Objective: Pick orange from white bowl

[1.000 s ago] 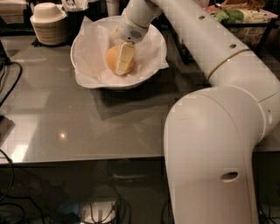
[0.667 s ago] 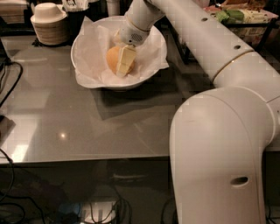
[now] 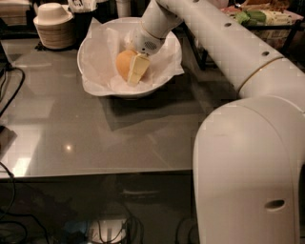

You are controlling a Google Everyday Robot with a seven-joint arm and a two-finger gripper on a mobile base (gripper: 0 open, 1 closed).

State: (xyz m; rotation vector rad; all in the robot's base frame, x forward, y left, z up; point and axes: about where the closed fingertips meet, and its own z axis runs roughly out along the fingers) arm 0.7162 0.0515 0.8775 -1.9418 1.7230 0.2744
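The orange [image 3: 122,64] lies in the white bowl [image 3: 125,93], which is lined with crumpled white paper and stands at the back middle of the grey table. My gripper [image 3: 128,71] reaches down into the bowl from the upper right. Its near pale finger [image 3: 137,68] lies flat against the right side of the orange. The other finger is hidden behind the fruit. The orange sits low in the bowl, with the gripper closed around it.
Stacked beige bowls [image 3: 53,26] and a dark cup of utensils [image 3: 83,8] stand at the back left. Black cables [image 3: 8,88] hang over the table's left edge. A basket of greens [image 3: 264,19] is at the back right. My own white arm [image 3: 252,162] fills the right foreground.
The gripper and the orange have stayed in nearly the same place in the bowl. The lower part of my arm has shifted slightly to the right.
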